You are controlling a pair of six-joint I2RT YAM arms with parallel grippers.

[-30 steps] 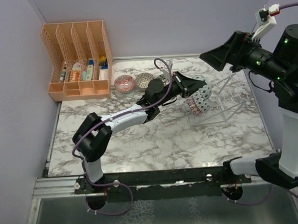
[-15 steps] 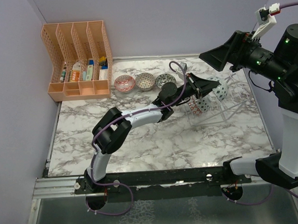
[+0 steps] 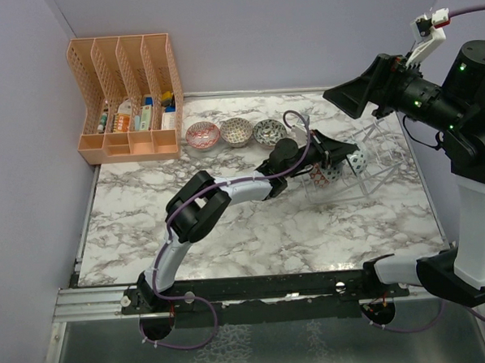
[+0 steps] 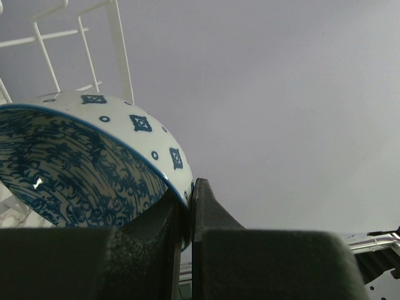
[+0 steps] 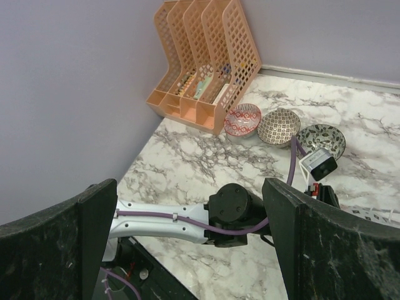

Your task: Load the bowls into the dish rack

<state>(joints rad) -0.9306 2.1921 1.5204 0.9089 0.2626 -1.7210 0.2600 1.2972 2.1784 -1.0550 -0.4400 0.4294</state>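
I've got L gripper (image 4: 190,187) clamped on the blue bowl (image 4: 81,162) by its rim at the dish rack (image 3: 376,132) (R gripper (image 5: 189,194) spread wide, empty).

We think this is a robot test lab, not a real kitchen. Plain purple walls (image 3: 20,120) box in a small marble-look table (image 3: 254,238). A left arm (image 3: 195,212) and a right arm (image 3: 480,218) are bolted to a metal rail (image 3: 90,302), with purple cables (image 3: 469,9) showing. Three bowls (image 3: 237,132) sit in a neat row beside an orange file holder (image 3: 128,98).
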